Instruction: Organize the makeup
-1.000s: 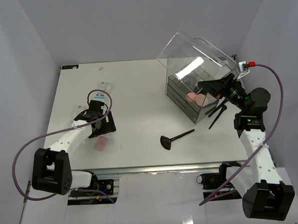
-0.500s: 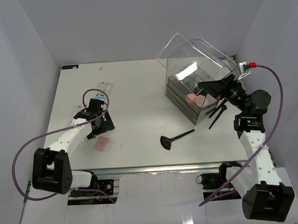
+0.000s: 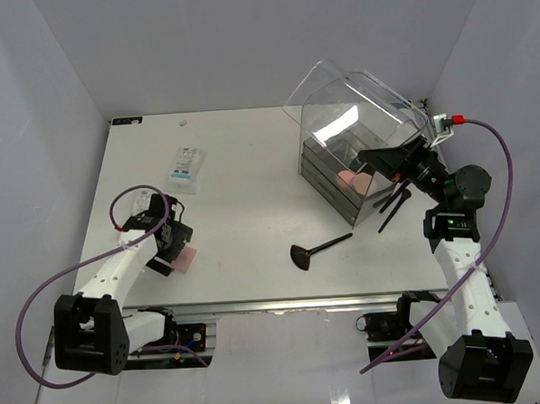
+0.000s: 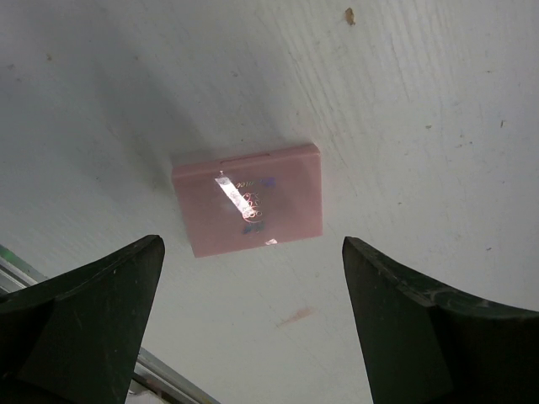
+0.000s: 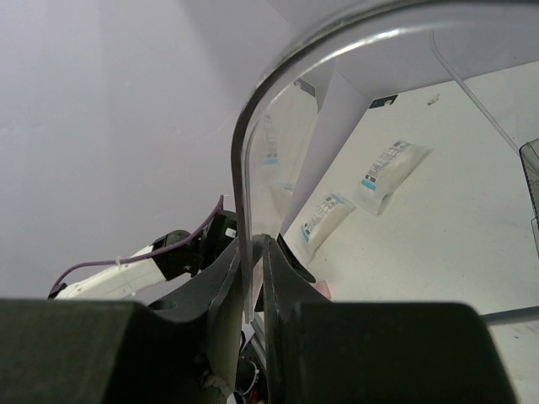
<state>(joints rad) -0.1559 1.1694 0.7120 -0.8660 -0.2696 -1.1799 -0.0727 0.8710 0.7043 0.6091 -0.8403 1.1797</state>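
**Left arm backs over the pink case**

The left gripper [image 4: 251, 242] has drawn back toward the near left, uncovering a packet [image 3: 185, 164]. It now hangs over the pink case [image 4: 248, 198] with its fingers spread wide either side (no contact yet), so a grasp looks next. The case lies flat at the near left. It is clearly oblong, its long side running finger to finger, a little skewed. The right gripper [image 5: 253, 263] stays pinched on the clear lid [image 5: 253, 126], holding it up.
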